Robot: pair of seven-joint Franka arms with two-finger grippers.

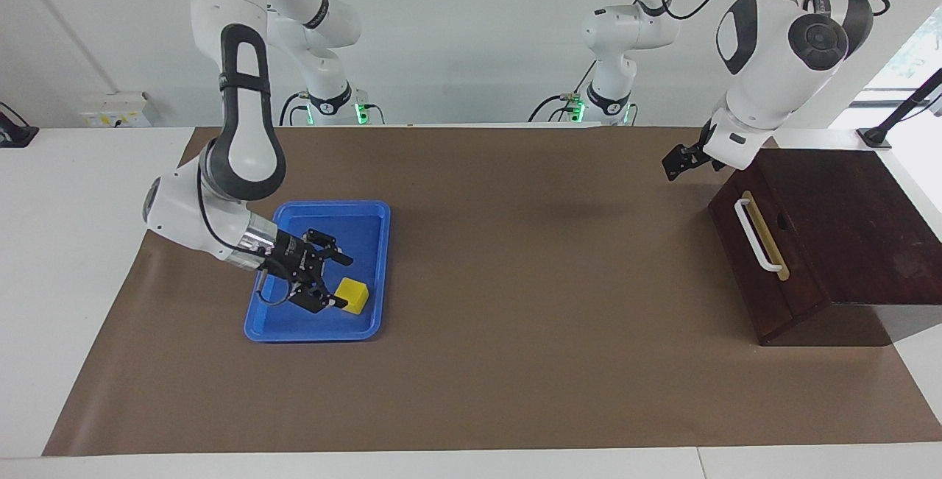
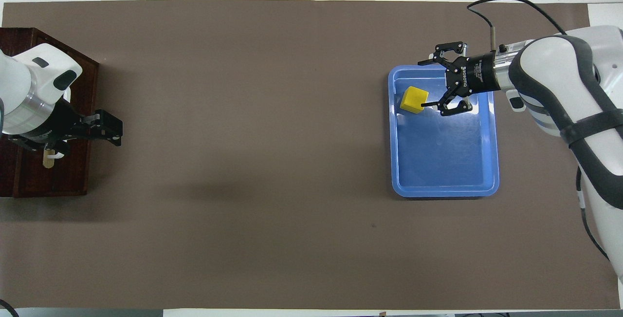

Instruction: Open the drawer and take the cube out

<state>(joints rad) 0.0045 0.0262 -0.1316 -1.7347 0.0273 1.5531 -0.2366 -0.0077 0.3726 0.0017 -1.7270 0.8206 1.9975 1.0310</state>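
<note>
Brown paper (image 1: 515, 332) covers most of the white table (image 1: 73, 258), with a pale wall (image 1: 456, 30) rising at the robots' end.

Seen from the overhead view, the blue plastic tray (image 2: 443, 188) lies toward the right arm's end of the table, at about three o'clock of the paper's middle. The yellow cube (image 1: 352, 296) (image 2: 414, 100) rests inside it, in the tray's corner farthest from the robots, toward the table's middle. The right gripper (image 1: 331, 284) (image 2: 430, 83) is rising over that same end of the tray with its fingers spread wide and nothing between them; one fingertip (image 2: 427, 105) is at the cube's three o'clock, and whether it touches the cube cannot be told.

At nine o'clock of the paper, toward the left arm's end, stands the dark wooden box (image 1: 846, 214) (image 2: 29, 180). Its drawer (image 1: 751, 258) is pushed in flush, the white bar handle (image 1: 758, 235) and tan strip (image 1: 769, 240) showing on its front. The left gripper (image 1: 681, 162) (image 2: 114, 129) is in the air over bare paper just in front of the drawer, clear of the handle, holding nothing; its jaws stand open.
</note>
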